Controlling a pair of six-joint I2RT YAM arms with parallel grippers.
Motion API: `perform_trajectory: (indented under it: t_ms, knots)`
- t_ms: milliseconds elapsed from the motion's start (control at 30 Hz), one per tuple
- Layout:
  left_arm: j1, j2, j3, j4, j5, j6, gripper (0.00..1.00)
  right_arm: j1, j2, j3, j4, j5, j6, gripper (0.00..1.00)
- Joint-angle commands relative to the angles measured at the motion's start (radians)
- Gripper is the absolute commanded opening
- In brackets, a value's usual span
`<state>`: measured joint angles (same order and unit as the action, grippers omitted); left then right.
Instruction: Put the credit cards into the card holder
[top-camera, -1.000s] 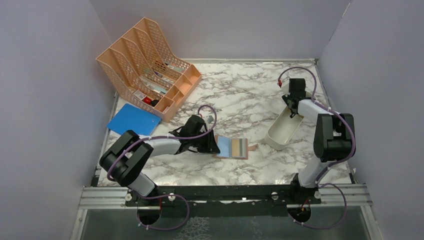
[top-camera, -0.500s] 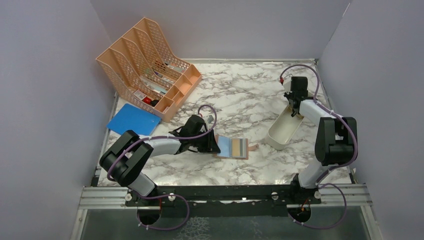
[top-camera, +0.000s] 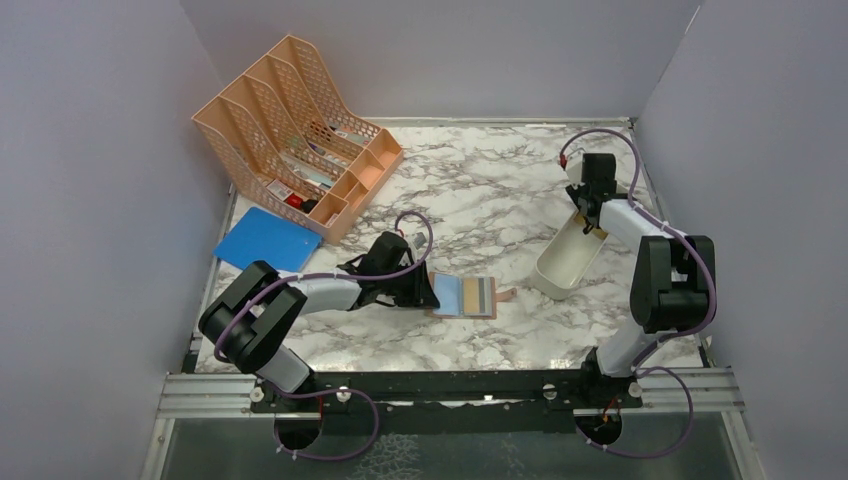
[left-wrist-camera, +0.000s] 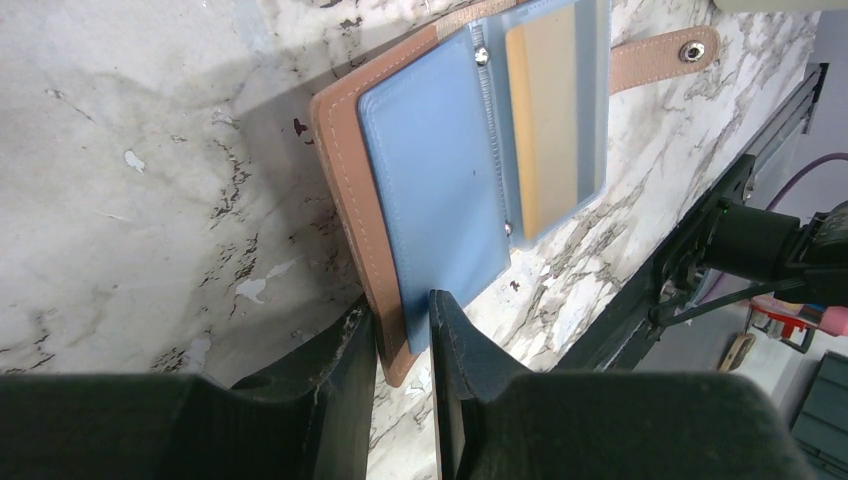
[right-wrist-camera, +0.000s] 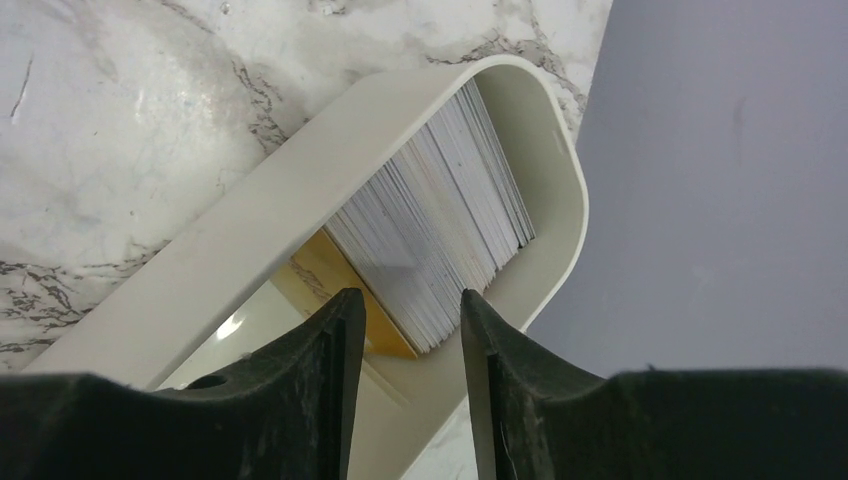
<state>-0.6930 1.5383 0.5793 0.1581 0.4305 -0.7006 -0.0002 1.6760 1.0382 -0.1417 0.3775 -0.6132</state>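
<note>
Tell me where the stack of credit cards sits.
In the right wrist view, the credit cards stand packed on edge at the wall-side end of the white tray, directly under the right gripper, on the table's right side.

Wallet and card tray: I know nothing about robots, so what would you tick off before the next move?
1. Wallet open, slots facing up: ok.
2. Left claw pinches the wallet's near edge: ok.
3. A yellow card already sits in a slot: ok.
4. Right claw open above the card stack in the white tray: ok.
5. One card separated from the tight stack: not ok.
6. Free slot left for another card: cannot tell.
</note>
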Motion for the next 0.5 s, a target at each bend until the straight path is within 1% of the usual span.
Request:
perform_trajectory:
  t_ms: [0,133,367,467]
  knots:
    - [0.004,-0.015,-0.003,0.021,0.025,-0.001,0.28,-0.005,0.015,0.004,-0.067,-0.037,0.020,0.46]
    - [0.003,-0.012,0.004,0.013,0.024,0.005,0.28,-0.006,0.036,0.003,-0.064,-0.042,0.017,0.47]
    - [0.004,-0.005,0.004,0.012,0.022,0.009,0.28,-0.013,0.067,0.009,-0.038,0.007,-0.005,0.47]
    - [0.004,0.007,0.009,0.012,0.025,0.010,0.28,-0.020,0.084,0.010,-0.014,0.052,-0.025,0.47]
